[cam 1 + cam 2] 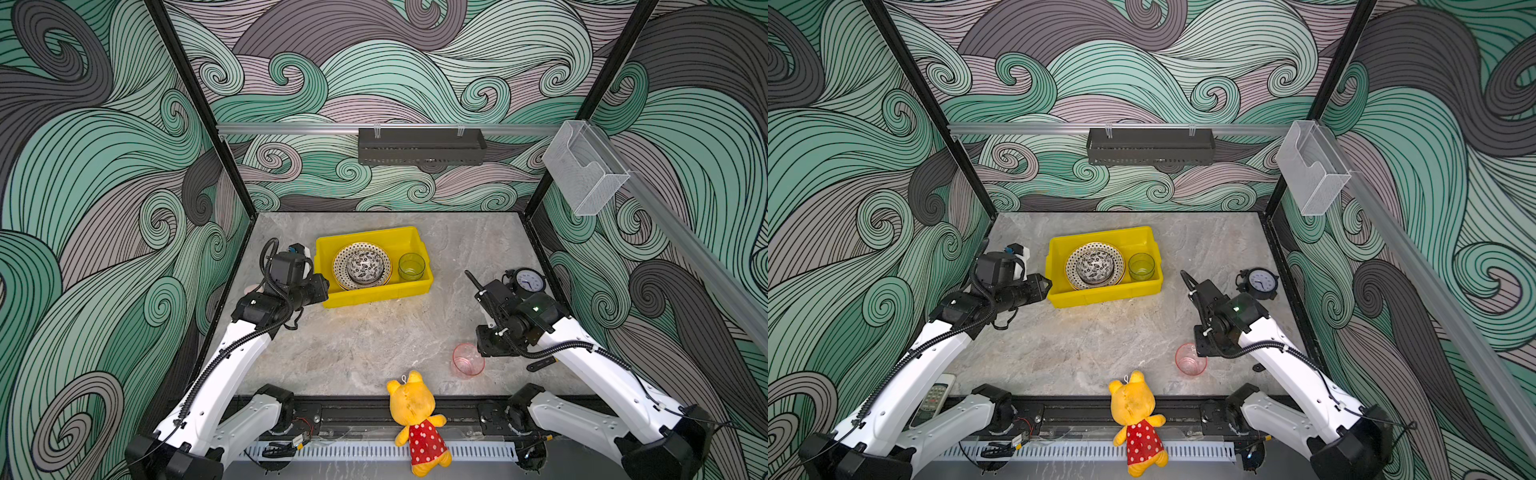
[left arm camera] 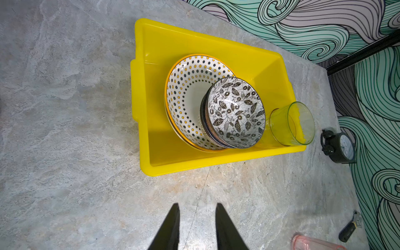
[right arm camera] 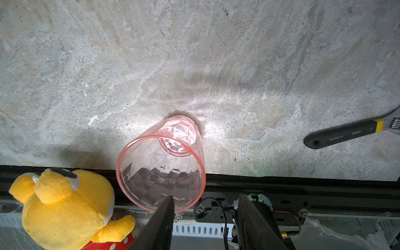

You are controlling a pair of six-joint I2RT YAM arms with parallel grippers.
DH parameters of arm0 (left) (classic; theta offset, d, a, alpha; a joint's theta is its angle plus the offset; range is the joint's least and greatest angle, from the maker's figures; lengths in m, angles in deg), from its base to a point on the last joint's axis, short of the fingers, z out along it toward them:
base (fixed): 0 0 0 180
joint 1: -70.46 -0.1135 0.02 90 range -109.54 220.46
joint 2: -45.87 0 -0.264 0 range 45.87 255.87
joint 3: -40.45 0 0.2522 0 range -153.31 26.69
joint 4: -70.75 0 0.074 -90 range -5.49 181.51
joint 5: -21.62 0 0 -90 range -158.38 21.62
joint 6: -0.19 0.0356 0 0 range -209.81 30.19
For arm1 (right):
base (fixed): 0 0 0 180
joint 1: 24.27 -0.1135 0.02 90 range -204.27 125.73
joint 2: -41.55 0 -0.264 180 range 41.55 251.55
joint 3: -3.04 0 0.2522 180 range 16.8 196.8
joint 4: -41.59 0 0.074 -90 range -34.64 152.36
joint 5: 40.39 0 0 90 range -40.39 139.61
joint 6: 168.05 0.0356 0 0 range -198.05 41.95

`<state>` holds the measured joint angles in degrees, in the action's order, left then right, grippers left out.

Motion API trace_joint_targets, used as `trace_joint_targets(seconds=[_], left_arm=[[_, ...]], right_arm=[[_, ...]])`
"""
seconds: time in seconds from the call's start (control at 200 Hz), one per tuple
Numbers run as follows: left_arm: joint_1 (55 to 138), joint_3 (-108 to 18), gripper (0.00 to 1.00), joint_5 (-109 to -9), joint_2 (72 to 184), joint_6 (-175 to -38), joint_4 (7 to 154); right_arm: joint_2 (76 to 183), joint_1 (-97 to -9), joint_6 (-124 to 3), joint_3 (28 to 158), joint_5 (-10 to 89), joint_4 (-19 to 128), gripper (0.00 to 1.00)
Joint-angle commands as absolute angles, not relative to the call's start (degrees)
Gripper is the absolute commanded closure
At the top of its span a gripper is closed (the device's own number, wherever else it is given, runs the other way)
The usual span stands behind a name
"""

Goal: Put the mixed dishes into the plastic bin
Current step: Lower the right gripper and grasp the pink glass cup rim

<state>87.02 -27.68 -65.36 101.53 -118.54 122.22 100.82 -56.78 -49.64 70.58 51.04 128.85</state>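
The yellow plastic bin sits at the back middle of the table. In it lie a dotted-rim plate, with a black-white leafy bowl stacked on it, and an upright green cup. My left gripper hangs open and empty by the bin's front left corner. A pink cup stands upright near the front edge. My right gripper is open right beside the pink cup's rim, holding nothing.
A yellow plush bear lies over the front rail. An alarm clock stands at the right wall, and a wrench lies under the right arm. A remote is at the front left. A black rack and a clear box hang on the walls.
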Motion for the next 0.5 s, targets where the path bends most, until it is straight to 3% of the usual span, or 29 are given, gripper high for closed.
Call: trace_joint_targets(seconds=[0.0, 0.495], left_arm=[[86.5, -27.6, 0.69, -65.5, 101.1, -118.6, 121.9], [86.4, -26.8, 0.69, -65.6, 100.7, -119.2, 121.6]], right_arm=[[100.9, -56.6, -48.3, 69.8, 51.0, 130.2, 0.5], [102.7, -56.5, -48.2, 66.3, 49.3, 126.3, 0.53]])
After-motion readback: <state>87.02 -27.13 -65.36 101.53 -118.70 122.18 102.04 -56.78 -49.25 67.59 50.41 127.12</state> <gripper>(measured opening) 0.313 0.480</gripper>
